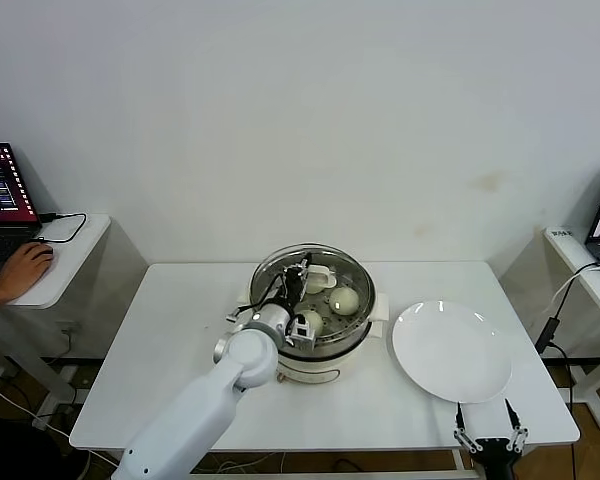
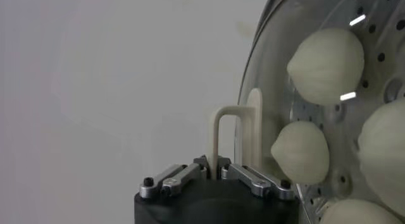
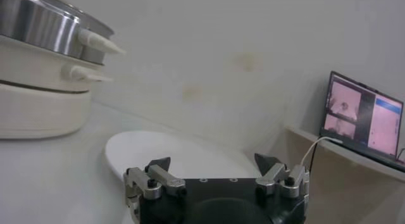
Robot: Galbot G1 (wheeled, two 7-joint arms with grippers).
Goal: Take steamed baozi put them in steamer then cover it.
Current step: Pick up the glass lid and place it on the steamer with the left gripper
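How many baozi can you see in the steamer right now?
4, in the left wrist view, all under the cover in the steamer: baozi, baozi, baozi and baozi. The head view shows fewer; the left gripper blocks some.

Left hand [image 1: 302, 275] clamped shut, right hand [image 1: 491, 436] parked, fingers spread
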